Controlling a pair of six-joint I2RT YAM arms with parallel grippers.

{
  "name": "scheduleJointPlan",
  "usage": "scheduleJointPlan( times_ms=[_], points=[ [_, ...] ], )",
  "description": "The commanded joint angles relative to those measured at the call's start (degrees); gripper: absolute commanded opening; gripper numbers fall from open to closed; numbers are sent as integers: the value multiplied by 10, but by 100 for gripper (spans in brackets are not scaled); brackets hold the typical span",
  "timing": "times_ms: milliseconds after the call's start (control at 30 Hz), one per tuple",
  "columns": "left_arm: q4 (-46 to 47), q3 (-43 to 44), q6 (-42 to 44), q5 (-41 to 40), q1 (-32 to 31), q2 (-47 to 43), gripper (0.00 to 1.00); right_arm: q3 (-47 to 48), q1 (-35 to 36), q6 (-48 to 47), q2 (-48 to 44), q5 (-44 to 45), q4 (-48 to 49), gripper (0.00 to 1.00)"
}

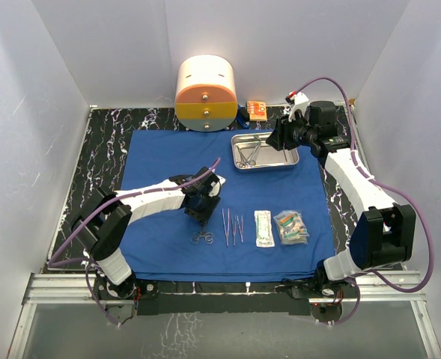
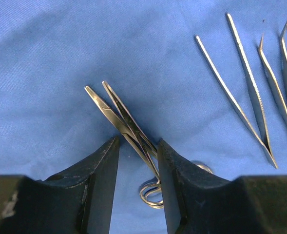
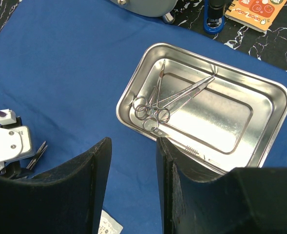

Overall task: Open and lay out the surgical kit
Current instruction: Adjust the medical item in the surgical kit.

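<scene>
Left gripper (image 2: pixel 137 141) points down, jaws straddling the scissors (image 2: pixel 109 112) on cloth (image 2: pixel 50 68).

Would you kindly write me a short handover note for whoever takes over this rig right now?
Left pincer: open, straddling the scissors lying on the cloth.
Right pincer: open, empty, hovering by the tray.
Done: cloth spread; tweezers and two packets laid in a row.
Left: two ring-handled tools are in the tray; they probably need laying out too.
</scene>
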Motion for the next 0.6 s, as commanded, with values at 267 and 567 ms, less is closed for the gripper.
scheduleJointPlan(
  times_ms=[267,567],
  points=[
    [-7,-5,-7,13,-3,-16,37,-1,-4,-3,-11,-5,16,40],
    [-15,1,-18,17,-3,-23,43,0,-4,-4,-10,-4,14,40]
  ],
)
